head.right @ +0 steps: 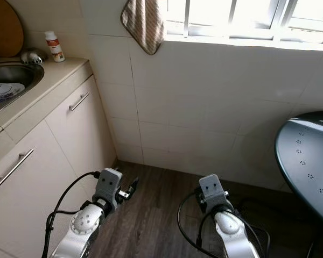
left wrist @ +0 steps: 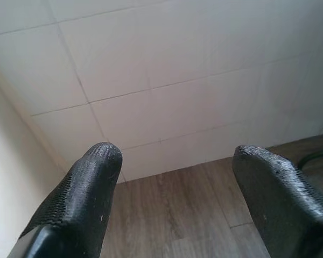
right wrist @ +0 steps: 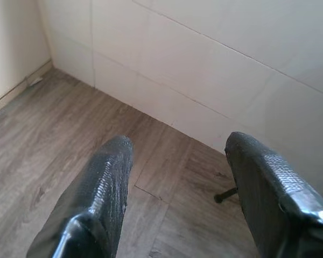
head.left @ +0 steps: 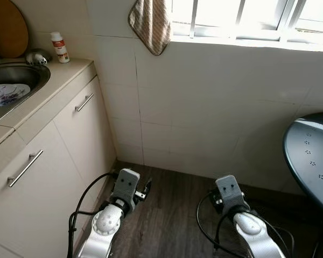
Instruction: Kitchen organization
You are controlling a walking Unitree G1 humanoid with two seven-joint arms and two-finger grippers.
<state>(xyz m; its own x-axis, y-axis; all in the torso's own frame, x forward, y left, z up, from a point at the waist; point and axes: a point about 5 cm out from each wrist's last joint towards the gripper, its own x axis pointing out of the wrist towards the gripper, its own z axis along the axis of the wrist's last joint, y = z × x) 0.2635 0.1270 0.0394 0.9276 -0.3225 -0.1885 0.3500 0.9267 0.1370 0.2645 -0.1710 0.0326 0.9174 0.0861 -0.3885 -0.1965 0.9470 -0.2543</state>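
The robot faces a tiled wall (head.left: 215, 107) in a corner, with the cabinet (head.left: 54, 156) run on its left and a dark round table (head.left: 312, 156) on its right, so the biggest risk is the tight space. If it walks or turns toward the sink from here, an arm or its trailing cable (head.left: 83, 204) may catch a cabinet handle (head.left: 25, 168), and a swing to the right could knock the table edge. Both arms hang low over the wooden floor (head.left: 172, 215), well below the surface (head.left: 48, 80), so a straight lift of the left arm close to the cabinet could scrape the doors. The window (head.left: 242, 16) throws strong glare, which may make small things hard to judge.

The sink (head.left: 29, 75) is the largest container, set into the surface on the left, and it holds a patterned plate (head.left: 5, 94); that seems the likely thing to tidy. Behind it a round wooden board (head.left: 8, 27) leans on the wall. A small white bottle with a red label (head.left: 59, 47) stands upright near the back corner, just beside a grey metal fitting (head.left: 36, 57); what the bottle contains cannot be told. A striped cloth (head.left: 151, 24) hangs on the wall just left of the window.

The left hand (left wrist: 172, 177) is wide open and holds nothing, with only wall and floor between its fingers. The right hand (right wrist: 177, 183) is likewise spread wide and empty.
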